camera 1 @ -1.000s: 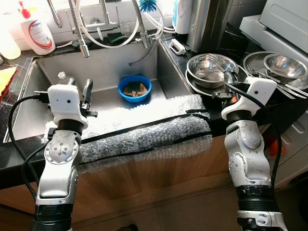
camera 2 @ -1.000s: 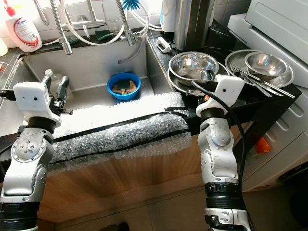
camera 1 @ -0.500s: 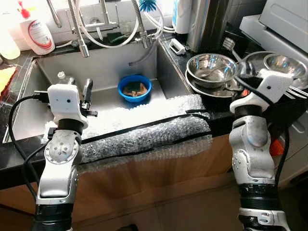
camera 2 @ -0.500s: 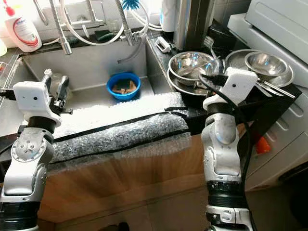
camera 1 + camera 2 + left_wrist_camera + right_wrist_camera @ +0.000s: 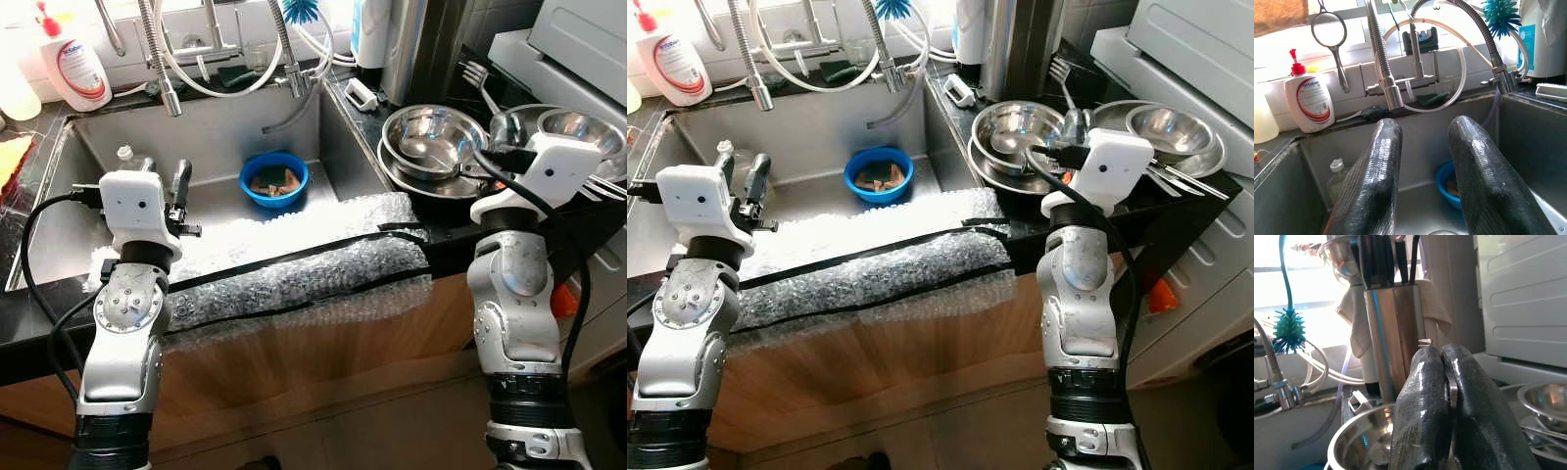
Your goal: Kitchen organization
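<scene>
Fork (image 5: 1062,74), one, pinched in right gripper (image 5: 1442,382) fingers.

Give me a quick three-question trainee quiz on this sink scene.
1. True or false: the left gripper is open and hovers over the sink.
2. What is the right gripper shut on? A) fork B) sponge C) soap bottle
3. Fill in: the bowl on the sink floor is coloured ___.

Key: 1 true; 2 A; 3 blue.
</scene>
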{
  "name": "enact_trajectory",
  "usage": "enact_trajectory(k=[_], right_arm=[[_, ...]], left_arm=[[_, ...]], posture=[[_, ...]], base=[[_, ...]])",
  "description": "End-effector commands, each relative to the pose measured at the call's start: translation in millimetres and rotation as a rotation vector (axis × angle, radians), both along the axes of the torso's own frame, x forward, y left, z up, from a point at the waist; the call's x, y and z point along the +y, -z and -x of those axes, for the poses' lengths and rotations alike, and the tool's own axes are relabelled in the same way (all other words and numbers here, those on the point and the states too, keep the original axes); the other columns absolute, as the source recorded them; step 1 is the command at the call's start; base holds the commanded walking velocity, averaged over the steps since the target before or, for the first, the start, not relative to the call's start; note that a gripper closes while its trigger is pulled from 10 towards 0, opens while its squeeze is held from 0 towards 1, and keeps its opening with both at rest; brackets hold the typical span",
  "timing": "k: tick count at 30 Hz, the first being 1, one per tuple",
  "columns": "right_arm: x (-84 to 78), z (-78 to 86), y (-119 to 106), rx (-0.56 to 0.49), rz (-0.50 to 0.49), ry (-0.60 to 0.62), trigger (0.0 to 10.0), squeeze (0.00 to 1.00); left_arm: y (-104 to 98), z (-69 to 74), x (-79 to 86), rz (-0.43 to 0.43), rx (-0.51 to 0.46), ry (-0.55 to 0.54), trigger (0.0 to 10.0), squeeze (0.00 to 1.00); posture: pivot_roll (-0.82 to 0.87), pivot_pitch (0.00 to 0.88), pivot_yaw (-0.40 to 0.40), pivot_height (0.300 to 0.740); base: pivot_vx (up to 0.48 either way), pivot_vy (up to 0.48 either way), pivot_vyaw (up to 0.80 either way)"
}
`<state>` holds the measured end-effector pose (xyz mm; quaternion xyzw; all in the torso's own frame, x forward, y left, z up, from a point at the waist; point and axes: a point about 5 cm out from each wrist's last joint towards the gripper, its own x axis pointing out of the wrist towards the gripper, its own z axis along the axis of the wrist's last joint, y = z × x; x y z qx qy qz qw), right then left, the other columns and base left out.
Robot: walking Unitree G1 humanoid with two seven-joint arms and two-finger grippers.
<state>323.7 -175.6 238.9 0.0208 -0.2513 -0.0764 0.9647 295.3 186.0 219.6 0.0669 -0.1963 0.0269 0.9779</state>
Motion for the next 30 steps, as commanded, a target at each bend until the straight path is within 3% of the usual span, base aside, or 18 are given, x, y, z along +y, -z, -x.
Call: enact_trajectory(k=[1,8,9,10,11,12,18,20,21,23,25,27,30], right_arm=[[2.1,5.1,-4.4,-0.027,0.003,0.011,0.0,0.00],[6.1,5.6,-7.4,-0.036,0.001,-0.004,0.0,0.00],[7.2,5.5,-9.9,-0.044,-0.001,-0.015,2.3,0.00],[10.4,5.3,-14.1,-0.060,-0.016,-0.051,7.7,0.00],[10.4,5.3,-14.1,-0.060,-0.016,-0.051,7.7,0.00],[14.5,6.0,-19.0,-0.078,-0.022,-0.086,10.0,0.00],[25.6,10.4,-26.9,-0.110,-0.129,-0.233,10.0,0.00],[27.8,13.0,-29.0,-0.120,-0.190,-0.308,10.0,0.00],[31.3,15.6,-29.6,-0.123,-0.265,-0.408,10.0,0.00],[32.8,16.7,-29.0,-0.121,-0.286,-0.447,10.0,0.00],[34.7,19.2,-20.4,-0.088,-0.327,-0.514,10.0,0.00],[33.2,19.0,-14.9,-0.072,-0.344,-0.509,10.0,0.00],[33.4,21.4,-1.0,-0.048,-0.478,-0.569,10.0,0.00]], left_arm=[[-3.4,0.9,-1.6,-0.005,-0.011,-0.001,10.0,0.00],[-4.4,-1.6,-1.5,0.002,-0.011,0.001,10.0,0.00],[-4.5,-1.8,-1.4,0.004,-0.011,0.001,10.0,0.00],[-4.4,-2.3,-1.2,0.014,-0.010,0.003,10.0,0.00],[-4.4,-2.3,-1.2,0.014,-0.010,0.003,10.0,0.00],[-5.3,-2.9,-0.9,0.027,-0.011,0.004,10.0,0.00],[-14.9,-5.7,5.0,0.077,-0.023,0.001,10.0,0.00],[-30.9,-8.0,6.5,0.064,-0.062,0.024,10.0,0.00],[-46.8,-10.5,3.9,0.069,-0.090,0.072,10.0,0.00],[-52.6,-11.4,1.4,0.083,-0.094,0.107,10.0,0.00],[-60.4,-13.0,-6.8,0.190,-0.076,0.228,10.0,0.00],[-56.5,-13.5,-8.3,0.236,-0.052,0.262,10.0,0.00],[-28.2,-14.3,-13.2,0.357,0.085,0.352,10.0,0.00]], posture=[[-0.04,0.110,0.059,0.740],[-0.04,0.109,0.061,0.740],[-0.04,0.109,0.061,0.740],[-0.04,0.109,0.061,0.740],[-0.04,0.109,0.061,0.740],[-0.04,0.108,0.059,0.740],[-0.04,0.116,0.060,0.740],[-0.04,0.116,0.061,0.740],[-0.04,0.116,0.061,0.740],[-0.04,0.116,0.061,0.740],[-0.04,0.115,0.062,0.740],[-0.04,0.114,0.061,0.740],[-0.04,0.113,0.064,0.740]], base=[[0.000,0.000,0.00],[0.000,0.000,0.00],[0.000,0.000,0.00],[0.000,0.000,0.00],[0.000,0.000,0.00],[0.000,0.000,0.00],[0.000,0.000,0.00],[0.000,0.000,0.00],[0.000,0.000,0.00],[0.000,0.000,0.00],[0.000,0.000,0.00],[0.000,0.000,0.00],[0.000,0.000,0.00]])
